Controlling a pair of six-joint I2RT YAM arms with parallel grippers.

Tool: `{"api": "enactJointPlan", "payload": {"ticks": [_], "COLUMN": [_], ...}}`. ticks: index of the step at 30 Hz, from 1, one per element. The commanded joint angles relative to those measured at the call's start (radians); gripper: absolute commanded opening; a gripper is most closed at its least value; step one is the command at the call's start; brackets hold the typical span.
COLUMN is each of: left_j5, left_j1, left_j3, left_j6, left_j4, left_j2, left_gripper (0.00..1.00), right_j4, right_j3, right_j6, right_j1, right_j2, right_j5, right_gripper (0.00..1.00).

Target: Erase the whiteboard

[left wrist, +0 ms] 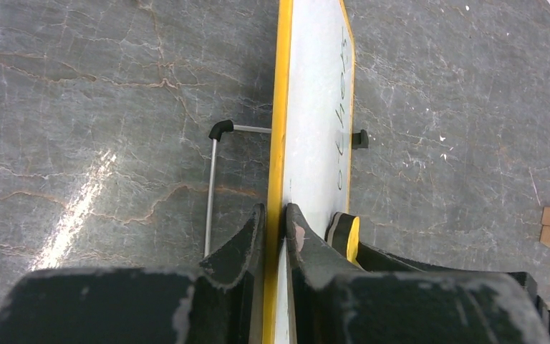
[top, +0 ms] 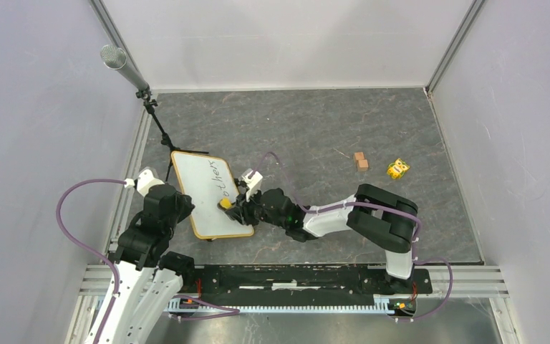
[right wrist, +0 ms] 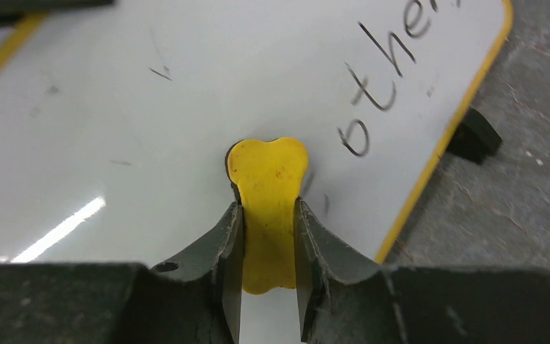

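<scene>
Whiteboard point(top: 202, 188): left-centre of worktop point(top: 315, 129). Left wrist view alone shows left tool point(left wrist: 276, 218) pinched narrow on its yellow frame edge. Right wrist view alone shows right tool point(right wrist: 268, 215) clamping yellow eraser point(right wrist: 268, 168), set against the board face just beside the writing point(right wrist: 390, 68) "other". Open worktop right of board; wooden blocks point(top: 361, 160) touching each other.

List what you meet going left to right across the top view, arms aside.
Microphone → whiteboard → wooden blocks → yellow toy. The eraser in the right pincer overlaps the whiteboard, so it is left out.
</scene>
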Motion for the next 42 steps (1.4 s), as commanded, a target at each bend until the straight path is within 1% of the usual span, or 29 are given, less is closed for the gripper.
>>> {"api": "enactJointPlan", "payload": {"ticks": [1, 4, 8, 10, 13, 16, 20, 23, 28, 30, 35, 40, 42], "left_j5": [0.093, 0.093, 0.095, 0.096, 0.097, 0.100, 0.104, 0.106, 0.105, 0.107, 0.105, 0.105, 0.105], "left_j1": [-0.012, -0.012, -0.012, -0.012, -0.012, -0.012, -0.012, -0.012, -0.012, -0.012, -0.012, -0.012, -0.012], "left_j3": [-0.007, -0.006, -0.007, -0.005, -0.006, -0.008, -0.006, -0.006, -0.006, -0.005, -0.006, -0.005, -0.007], "left_j6": [-0.039, -0.039, -0.038, -0.038, -0.038, -0.036, -0.035, -0.035, -0.035, -0.032, -0.033, -0.033, -0.033], "left_j4": [0.024, 0.024, 0.027, 0.025, 0.026, 0.028, 0.028, 0.028, 0.028, 0.027, 0.025, 0.025, 0.024], "left_j2": [0.020, 0.028, 0.039, 0.034, 0.019, 0.018, 0.020, 0.020, 0.021, 0.019, 0.013, 0.018, 0.020], "left_gripper": [0.02, 0.02, 0.02, 0.02, 0.02, 0.02, 0.02, 0.02, 0.02, 0.02, 0.02, 0.02, 0.02], "right_j4": [-0.028, 0.044, 0.068, 0.078, 0.045, 0.011, -0.078, -0.077, -0.054, -0.043, 0.030, 0.029, 0.014], "right_j3": [0.086, 0.038, -0.014, -0.049, -0.049, -0.009, 0.097, 0.165, 0.246, 0.236, 0.125, 0.065, 0.076], "right_j6": [0.017, 0.081, 0.126, 0.138, 0.116, 0.097, 0.034, 0.038, 0.076, 0.079, 0.126, 0.160, 0.153], "right_j1": [0.021, -0.038, -0.111, -0.128, -0.118, -0.094, -0.026, 0.014, 0.028, 0.019, -0.049, -0.127, -0.135], "right_j2": [0.021, 0.051, 0.106, 0.115, 0.111, 0.099, 0.076, 0.083, 0.111, 0.121, 0.160, 0.198, 0.199], "right_j5": [-0.122, -0.162, -0.207, -0.209, -0.190, -0.184, -0.149, -0.170, -0.212, -0.201, -0.199, -0.200, -0.193], "right_gripper": [0.15, 0.14, 0.14, 0.15, 0.14, 0.15, 0.14, 0.15, 0.15, 0.15, 0.15, 0.15, 0.15]}}
